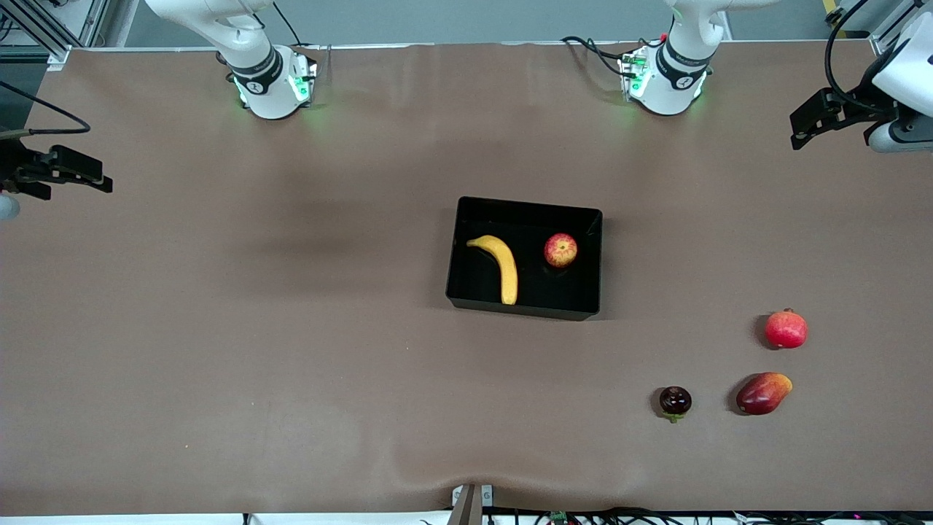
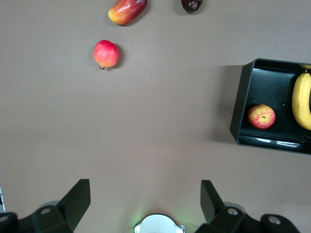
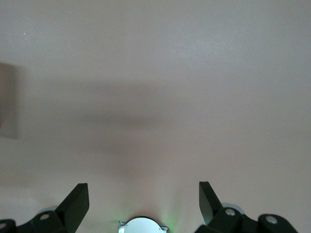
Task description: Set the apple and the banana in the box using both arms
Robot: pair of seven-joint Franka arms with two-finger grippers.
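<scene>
The black box stands in the middle of the table. The yellow banana and the red-yellow apple lie inside it, apart from each other. My left gripper is raised over the table edge at the left arm's end, open and empty. My right gripper is raised at the right arm's end, open and empty. The left wrist view shows its open gripper over bare table, with the box, apple and banana off to one side. The right wrist view shows its open gripper over bare table.
A red pomegranate, a red-orange mango and a small dark fruit lie nearer the front camera than the box, toward the left arm's end. They also show in the left wrist view: pomegranate, mango, dark fruit.
</scene>
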